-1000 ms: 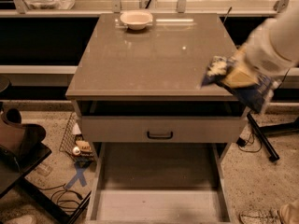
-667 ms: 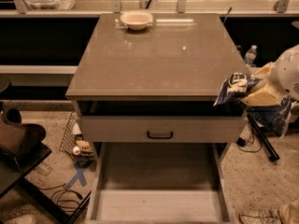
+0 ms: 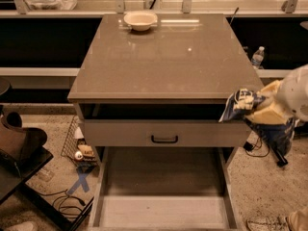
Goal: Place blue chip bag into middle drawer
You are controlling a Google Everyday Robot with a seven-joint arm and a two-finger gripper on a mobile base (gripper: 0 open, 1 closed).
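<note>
The blue chip bag (image 3: 242, 103), crinkled dark-blue foil with white lettering, hangs just off the front right corner of the cabinet top (image 3: 163, 61). My gripper (image 3: 263, 112) is shut on the bag's right side, holding it in the air at the level of the top's front edge. The arm comes in from the right edge of the view. The middle drawer (image 3: 163, 211) is pulled out wide open at the bottom of the view, below and left of the bag. Its pale floor is bare.
A cream bowl (image 3: 140, 19) sits at the back of the cabinet top. A drawer front with a black handle (image 3: 164, 139) stands slightly open above the tray. A wire basket (image 3: 77, 143) and dark furniture (image 3: 19, 150) are left; a water bottle (image 3: 257, 57) is right.
My gripper has carried the blue chip bag off the right side of the cabinet top, then down and forward to the front right corner.
</note>
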